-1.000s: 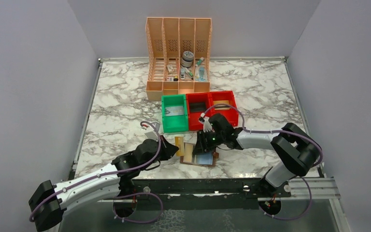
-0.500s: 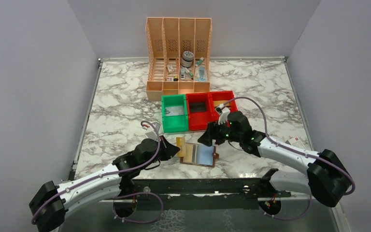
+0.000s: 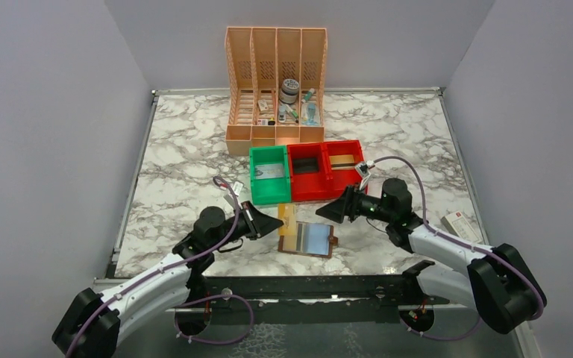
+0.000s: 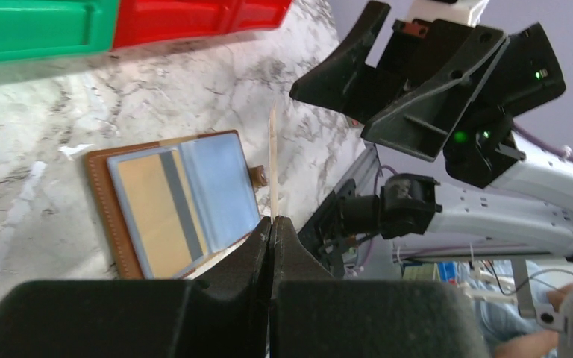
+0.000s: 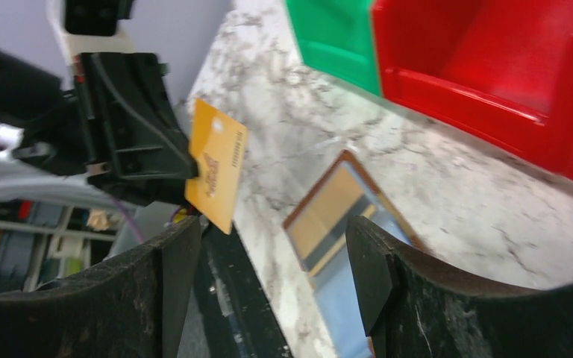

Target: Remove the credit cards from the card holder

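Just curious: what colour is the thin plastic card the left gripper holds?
Orange-gold; the thin plastic card shows best in the right wrist view.

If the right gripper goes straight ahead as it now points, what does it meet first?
Probably the yellow card held in the left gripper, though height is unclear.

The left end effector (image 4: 271,221) has its fingers pressed together on a credit card (image 4: 273,160), seen edge-on and upright. Beyond it, the brown card holder (image 4: 103,195) lies open on the marble bench (image 4: 60,112). It shows a tan card (image 4: 149,212) with a dark stripe beside a pale blue card (image 4: 220,186). The right end effector (image 4: 332,112) hangs at upper right, jaws apart. A green bin (image 4: 37,26) and a red bin (image 4: 194,19) line the top edge.
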Motion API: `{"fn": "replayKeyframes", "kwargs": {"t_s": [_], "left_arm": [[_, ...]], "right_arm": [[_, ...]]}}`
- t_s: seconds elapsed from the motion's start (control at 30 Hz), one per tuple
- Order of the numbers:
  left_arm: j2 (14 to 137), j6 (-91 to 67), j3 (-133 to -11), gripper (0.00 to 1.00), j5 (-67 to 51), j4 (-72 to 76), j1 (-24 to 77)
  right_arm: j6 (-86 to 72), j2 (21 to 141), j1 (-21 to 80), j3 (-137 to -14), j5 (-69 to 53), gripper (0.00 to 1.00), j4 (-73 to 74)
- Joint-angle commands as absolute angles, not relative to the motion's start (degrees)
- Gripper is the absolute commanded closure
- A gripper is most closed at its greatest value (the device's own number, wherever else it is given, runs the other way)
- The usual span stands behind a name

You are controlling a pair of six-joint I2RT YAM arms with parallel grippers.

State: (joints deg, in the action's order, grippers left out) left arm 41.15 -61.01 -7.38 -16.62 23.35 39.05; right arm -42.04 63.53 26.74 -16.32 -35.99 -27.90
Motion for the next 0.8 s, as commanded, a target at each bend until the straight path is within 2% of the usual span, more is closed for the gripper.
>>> {"fn": "replayKeyframes", "kwargs": {"t_s": [0.0,0.17,0.5,0.77], "left_arm": [[42.34,-61.18,-8.27,1.0,-24.14,31.19,38.68],[44.27,-63.3,-7.53,1.0,-25.02,37.74,38.68],[47.04,-65.34,-7.76,1.0,-25.85,44.83,38.68],[50.43,-67.25,-8.38,1.0,-26.88,49.25,38.76]], "right_arm": [[-47.12,65.72,26.63,-18.02,-48.22,0.29,-37.65],[-54.97,70.63,26.72,-16.03,-54.04,0.35,-53.45],[-57.02,75.23,28.97,-18.74,-55.6,0.41,-55.74],[-60.53,79.43,31.51,-21.17,-55.63,0.52,-60.31]]}}
